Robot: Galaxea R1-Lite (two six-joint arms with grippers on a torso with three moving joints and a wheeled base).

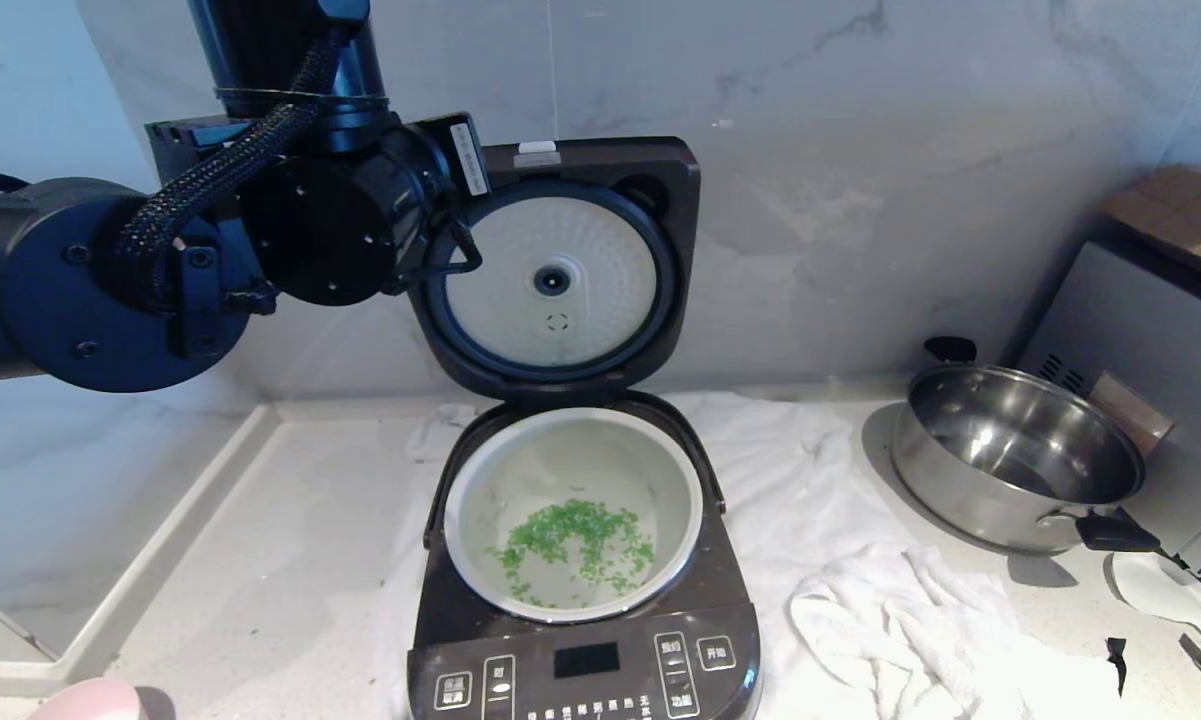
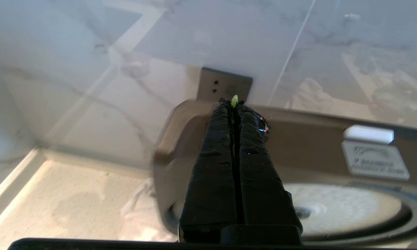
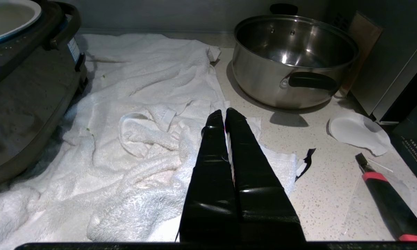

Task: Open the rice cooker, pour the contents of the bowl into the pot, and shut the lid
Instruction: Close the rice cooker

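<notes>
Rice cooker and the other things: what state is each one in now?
Lid: open, upright.
Pot: holds green bits.
Pink bowl: set down, inside hidden.
Steel pan: empty.
Left gripper: shut, at the lid's top edge.
Right gripper: shut, over the towel.

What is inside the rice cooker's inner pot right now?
The pot holds scattered chopped green bits on its pale bottom, mostly toward the front. Nothing else shows inside. The near inner wall is hidden below the rim.
</notes>
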